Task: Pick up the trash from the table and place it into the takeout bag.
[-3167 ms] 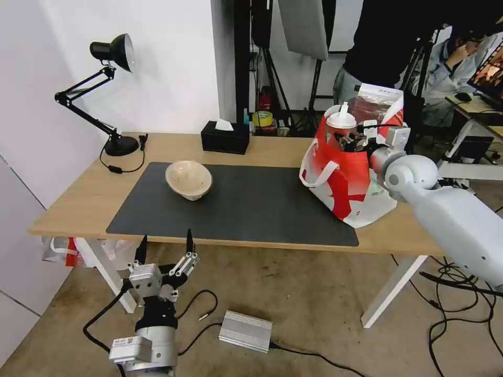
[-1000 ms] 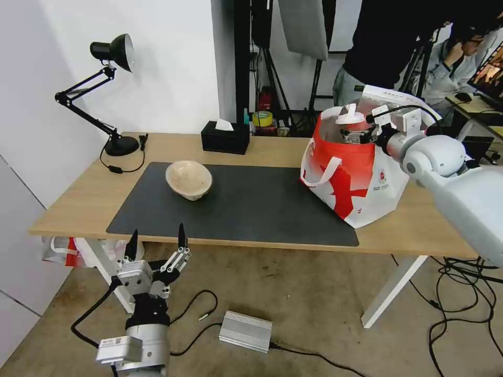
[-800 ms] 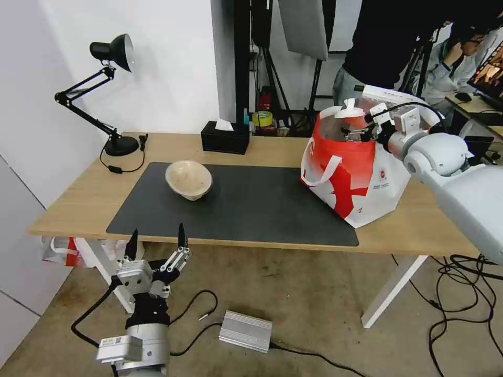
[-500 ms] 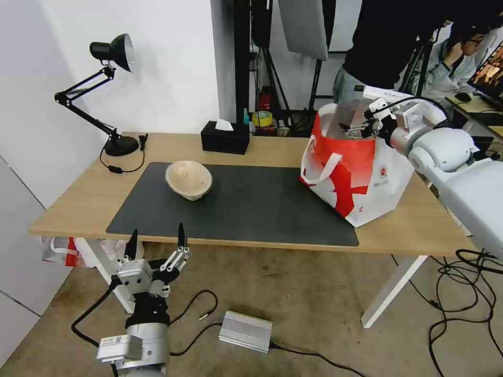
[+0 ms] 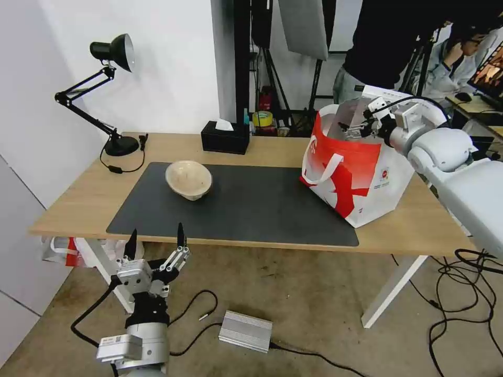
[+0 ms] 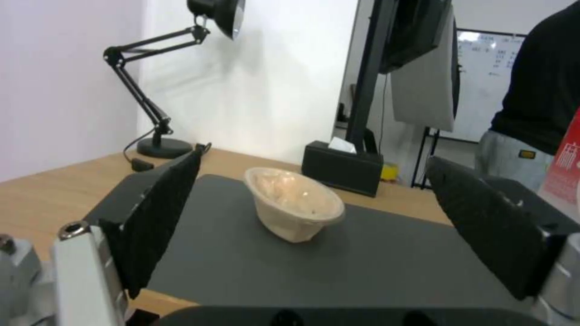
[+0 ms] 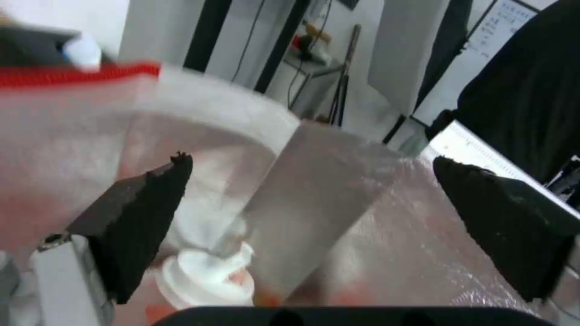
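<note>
well, the right gripper point(image 5: 355, 127) hangs at the mouth of the takeout bag point(image 5: 361, 178), its two black fingers point(image 7: 142, 222) spread wide with nothing between them. just below it, down against the silver foil lining, lies the red cup point(image 7: 208, 278) on its side, white lid toward the wrist camera and free of the jaws. past the bag's near wall and its white strap handle point(image 5: 325, 170), well off to the gripper's left, the beige bowl point(image 5: 188, 179) sits tilted on the dark grey mat point(image 5: 251, 209) of the table point(image 5: 414, 225). beyond that stand the black tissue box point(image 5: 225, 137) and the desk lamp point(image 5: 107, 89). the left gripper point(image 5: 154, 248) waits low in front of the table's near edge, fingers wide apart and empty, with the bowl framed between them in its wrist view.

the bowl looks thin-walled and light, probably a disposable pulp or plastic shell, stiff enough to hold shape but easy to crush or tip. my guess is the raised side of the rim is the place to pinch, one finger inside and one outside, with a gentle squeeze, since the smooth curved underside would slip.

the bag's bottom is mostly hidden behind foil folds, so whether the white bowl with food scraps lies in there cannot be told. the cup's red body is largely blocked by lining and blur.
</note>
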